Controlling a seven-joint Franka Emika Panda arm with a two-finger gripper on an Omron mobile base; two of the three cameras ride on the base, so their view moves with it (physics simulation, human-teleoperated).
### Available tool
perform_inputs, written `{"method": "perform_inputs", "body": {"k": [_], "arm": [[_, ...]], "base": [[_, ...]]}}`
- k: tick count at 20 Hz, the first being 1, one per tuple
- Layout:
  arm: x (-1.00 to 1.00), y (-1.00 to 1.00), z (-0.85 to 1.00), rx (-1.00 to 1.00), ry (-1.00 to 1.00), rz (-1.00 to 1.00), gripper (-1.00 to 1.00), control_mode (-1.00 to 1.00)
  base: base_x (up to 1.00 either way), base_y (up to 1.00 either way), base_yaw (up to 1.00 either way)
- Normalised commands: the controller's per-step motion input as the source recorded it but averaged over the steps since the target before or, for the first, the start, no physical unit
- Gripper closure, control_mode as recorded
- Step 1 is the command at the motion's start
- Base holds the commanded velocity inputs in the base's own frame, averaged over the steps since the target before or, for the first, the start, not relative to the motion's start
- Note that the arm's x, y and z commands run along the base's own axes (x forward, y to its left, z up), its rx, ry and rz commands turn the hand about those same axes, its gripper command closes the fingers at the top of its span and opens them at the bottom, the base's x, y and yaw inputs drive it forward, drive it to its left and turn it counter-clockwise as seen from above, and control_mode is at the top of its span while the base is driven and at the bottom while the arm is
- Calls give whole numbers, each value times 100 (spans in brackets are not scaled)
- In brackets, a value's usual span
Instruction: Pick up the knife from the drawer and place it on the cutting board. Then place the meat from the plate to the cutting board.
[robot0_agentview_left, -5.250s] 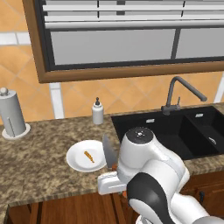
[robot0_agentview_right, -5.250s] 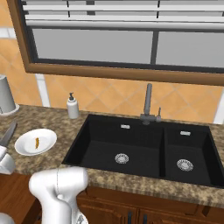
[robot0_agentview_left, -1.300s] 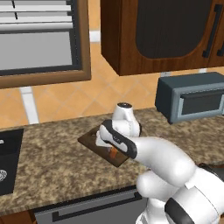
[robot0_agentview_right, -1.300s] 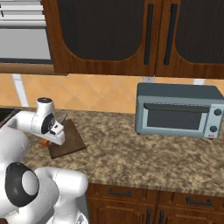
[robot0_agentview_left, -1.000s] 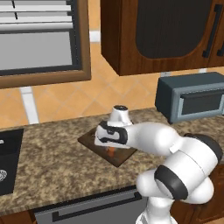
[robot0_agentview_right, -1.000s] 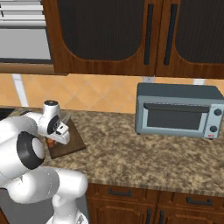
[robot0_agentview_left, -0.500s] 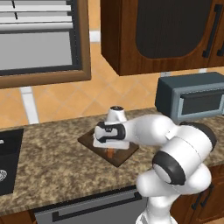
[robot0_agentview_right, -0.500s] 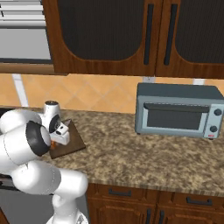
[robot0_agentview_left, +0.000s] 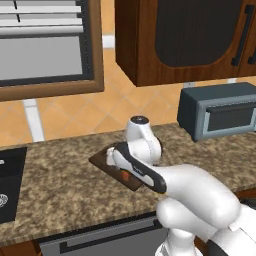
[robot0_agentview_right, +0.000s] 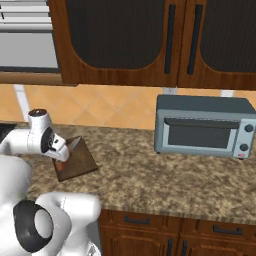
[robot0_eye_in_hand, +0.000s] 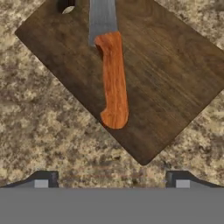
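Seen from the camera on the hand, the robot's two-finger gripper (robot0_eye_in_hand: 112, 177) hangs just above a speckled brown granite counter (robot0_eye_in_hand: 43, 127), its two dark fingertips (robot0_eye_in_hand: 42, 179) standing wide apart with nothing between them. Just beyond them lies the flat dark brown rectangular wooden cutting board (robot0_eye_in_hand: 166, 78), turned so that one corner points toward the gripper. On the board rests the small kitchen knife with an orange-red handle and a grey metal blade (robot0_eye_in_hand: 112, 81); the handle end lies nearest the gripper and the blade runs away from it toward the far side of the board (a small round hanging hole shows beside the blade). The knife lies flat and free of the fingers, which suggests the first half of the task is done and the jaws are spread so the hand can lift away without dragging it.

From the base cameras, the white arm bends low over the board (robot0_agentview_left: 102, 161), hiding much of it. The meat is not on the board, so that step is judged still to come.

Farther along the counter to the right stands a grey-blue boxy toaster oven (robot0_agentview_right: 202, 125), well apart from the board. Behind it runs an orange tiled wall, with dark reddish-brown wooden cupboards (robot0_agentview_right: 130, 40) above.
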Motion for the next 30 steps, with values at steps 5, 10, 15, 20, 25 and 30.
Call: {"method": "perform_inputs", "body": {"k": [5, 10, 15, 20, 25, 30], "arm": [[-79, 0, 77, 0, -16, 0, -100, -100], [-19, -1, 15, 0, -13, 5, -100, -100], [0, -6, 11, 1, -15, 11, -100, -100], [-1, 6, -6, -2, 0, 2, -100, -100], [0, 0, 0, 0, 0, 0, -100, 100], [0, 0, 0, 0, 0, 0, -100, 100]], "base": [[0, 0, 0], [0, 0, 0], [0, 0, 0], [0, 0, 0], [-79, 78, 14], [-46, 100, 37]]}}
